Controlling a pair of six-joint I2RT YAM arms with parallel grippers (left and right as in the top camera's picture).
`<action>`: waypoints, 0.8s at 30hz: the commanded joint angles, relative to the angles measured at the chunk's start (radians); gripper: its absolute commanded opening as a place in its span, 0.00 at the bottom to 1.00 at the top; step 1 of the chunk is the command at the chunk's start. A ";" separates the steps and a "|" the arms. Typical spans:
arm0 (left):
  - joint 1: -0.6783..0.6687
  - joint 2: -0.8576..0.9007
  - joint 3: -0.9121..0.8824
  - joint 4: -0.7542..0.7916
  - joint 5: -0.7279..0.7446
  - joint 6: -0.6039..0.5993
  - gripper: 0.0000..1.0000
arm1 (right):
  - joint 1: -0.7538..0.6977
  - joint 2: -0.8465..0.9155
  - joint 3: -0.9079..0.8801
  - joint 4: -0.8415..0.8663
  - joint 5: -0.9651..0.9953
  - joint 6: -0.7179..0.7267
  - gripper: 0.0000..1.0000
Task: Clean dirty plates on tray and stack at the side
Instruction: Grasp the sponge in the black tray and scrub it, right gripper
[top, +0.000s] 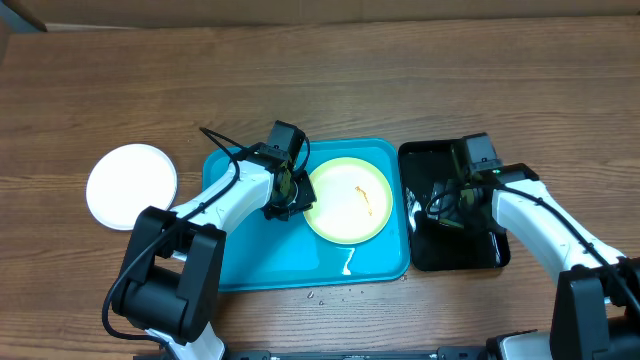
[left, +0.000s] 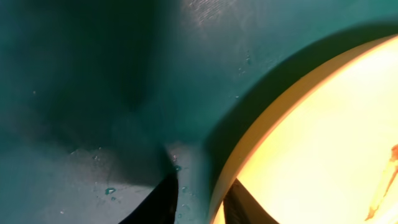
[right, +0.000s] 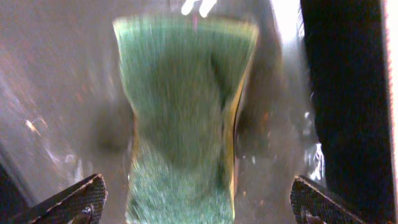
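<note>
A: Two plates showing — pale yellow-green plate (top: 347, 200) on the right half of the turquoise tray (top: 250, 265), white plate (top: 131, 186) on the table (top: 400, 70) left of the tray.
B: Hands?
A: Left gripper (top: 295, 200) straddles the yellow-green rim; pinched or not, cannot tell. Right gripper (top: 448, 208), right of the tray, spread wide over the sponge (right: 180, 112), holding nothing.
B: Handling?
A: Likely stiff, light, wet-slick — take it by the rim.

The wooden table (top: 400, 60) carries 3 things: a white plate (top: 131, 185) at left, the turquoise tray (top: 260, 262) mid-table, a black tray (top: 472, 256) just beside it.
</note>
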 joint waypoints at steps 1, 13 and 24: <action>0.007 0.069 -0.062 -0.011 -0.076 -0.007 0.32 | -0.019 -0.002 0.030 0.051 0.009 0.009 0.96; 0.007 0.069 -0.062 -0.014 -0.079 -0.006 0.18 | -0.019 -0.001 -0.026 0.202 0.010 0.009 0.92; 0.019 0.069 -0.063 -0.059 -0.102 -0.108 0.04 | -0.018 -0.001 -0.028 0.222 -0.199 -0.044 0.66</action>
